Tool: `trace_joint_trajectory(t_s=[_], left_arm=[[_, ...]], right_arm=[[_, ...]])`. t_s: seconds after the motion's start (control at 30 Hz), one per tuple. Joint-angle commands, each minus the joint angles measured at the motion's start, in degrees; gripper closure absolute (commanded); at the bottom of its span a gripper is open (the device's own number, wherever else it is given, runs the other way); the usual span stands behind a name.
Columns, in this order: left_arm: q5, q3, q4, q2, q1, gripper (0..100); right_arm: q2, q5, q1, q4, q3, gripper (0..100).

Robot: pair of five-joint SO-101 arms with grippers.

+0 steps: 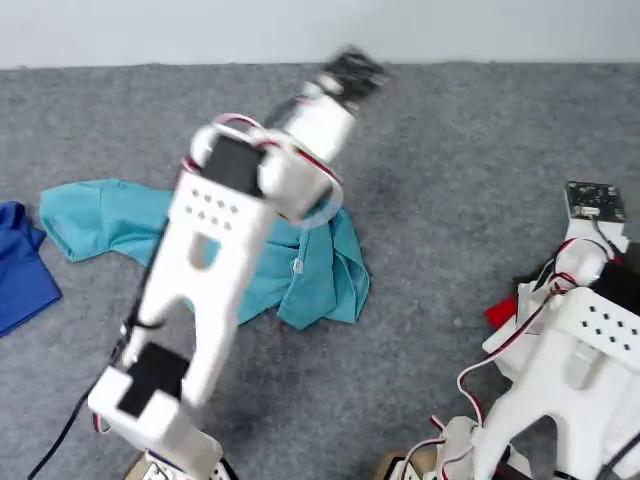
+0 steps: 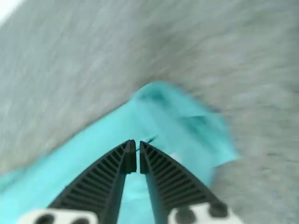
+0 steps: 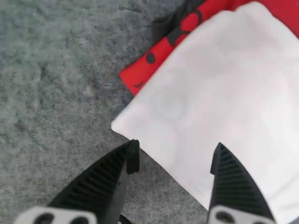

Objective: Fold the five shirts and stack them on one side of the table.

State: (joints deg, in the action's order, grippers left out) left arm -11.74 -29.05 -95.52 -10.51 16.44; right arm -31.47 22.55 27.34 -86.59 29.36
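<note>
A teal shirt [image 1: 322, 272] lies crumpled on the grey table, partly hidden by the left arm [image 1: 225, 250] raised over it. In the left wrist view my left gripper [image 2: 138, 148] hangs shut above the teal shirt [image 2: 187, 126], with nothing seen between its fingertips. A blue shirt [image 1: 20, 272] lies at the table's left edge. In the right wrist view my right gripper [image 3: 175, 156] stands open over the corner of a folded white shirt [image 3: 224, 102], which lies on a red shirt [image 3: 154, 60] with black print. A bit of the red shirt [image 1: 500, 312] shows beside the right arm [image 1: 570, 345].
The grey carpet-like table top [image 1: 470, 150] stretches across the far side and the middle. Red and white cables [image 1: 480, 365] hang along the right arm. A pale wall [image 1: 150, 30] borders the far edge.
</note>
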Motion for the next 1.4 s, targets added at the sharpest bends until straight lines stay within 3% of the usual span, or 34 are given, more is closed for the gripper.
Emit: trace_joint_trajectory(t_s=[0.0,0.27,0.43,0.53,0.73,0.97,1.2,1.37], left_arm=[[-0.18,-1.36,0.35,-3.25,-14.33,99],[-0.18,-0.13,-4.92,-8.62,-42.20,99],[-0.18,7.60,-4.92,-10.02,-53.63,99],[-0.35,11.38,-4.92,-10.02,-59.16,99],[-0.53,16.48,-4.92,-10.02,-66.37,99],[-0.53,17.63,-4.84,-10.46,-67.34,99],[-0.53,17.63,-4.84,-10.46,-67.25,99],[-0.53,17.63,-4.84,-10.46,-67.25,99]], right_arm=[[-1.27,0.53,-7.96,0.31,-0.26,74.5],[-0.66,0.44,-40.48,3.21,-2.55,74.6],[1.54,0.35,-60.70,8.22,-6.15,74.6],[9.27,0.26,-68.35,9.01,-10.90,74.6],[34.24,-4.22,-76.44,6.64,-30.42,74.6],[59.38,-5.89,-84.53,-4.09,-58.37,74.6],[74.24,-5.98,-88.40,-10.42,-77.89,74.6],[80.66,-6.07,-89.01,-12.26,-82.81,74.6]])
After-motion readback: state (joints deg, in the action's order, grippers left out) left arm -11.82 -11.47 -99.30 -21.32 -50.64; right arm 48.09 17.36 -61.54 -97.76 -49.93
